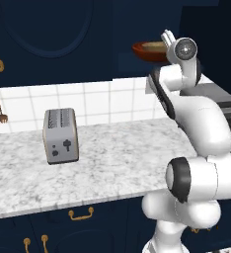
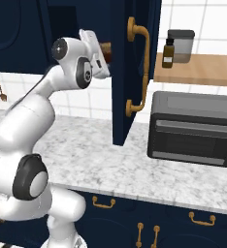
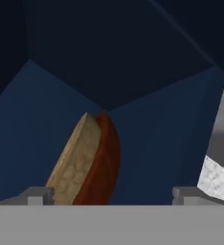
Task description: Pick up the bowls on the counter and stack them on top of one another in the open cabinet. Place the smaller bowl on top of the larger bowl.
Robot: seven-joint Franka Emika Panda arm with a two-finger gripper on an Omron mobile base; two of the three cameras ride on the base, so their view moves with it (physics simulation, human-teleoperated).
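Note:
The smaller tan bowl (image 1: 152,47) sits inside the larger reddish-brown bowl (image 1: 143,53), up in the open navy cabinet (image 1: 137,24) above the counter (image 1: 112,163). My gripper (image 1: 168,37) is raised just to the right of the stacked bowls. The hand view has the tan bowl (image 3: 74,162) nested in the reddish-brown one (image 3: 106,160) against the cabinet's blue interior (image 3: 157,134). My gripper (image 3: 109,197) is open, its fingertips (image 3: 35,195) spread wide with the bowls' edge between them, nearer the left tip. From the right, the hand (image 2: 93,43) hides all but a brown sliver of bowl (image 2: 105,48).
A grey toaster (image 1: 60,136) stands on the counter at left. The open cabinet door (image 2: 130,72) with its brass handle hangs right of my hand. A dark toaster oven (image 2: 193,128) sits on the counter, under a wooden shelf (image 2: 198,70) bearing a bottle and a jar.

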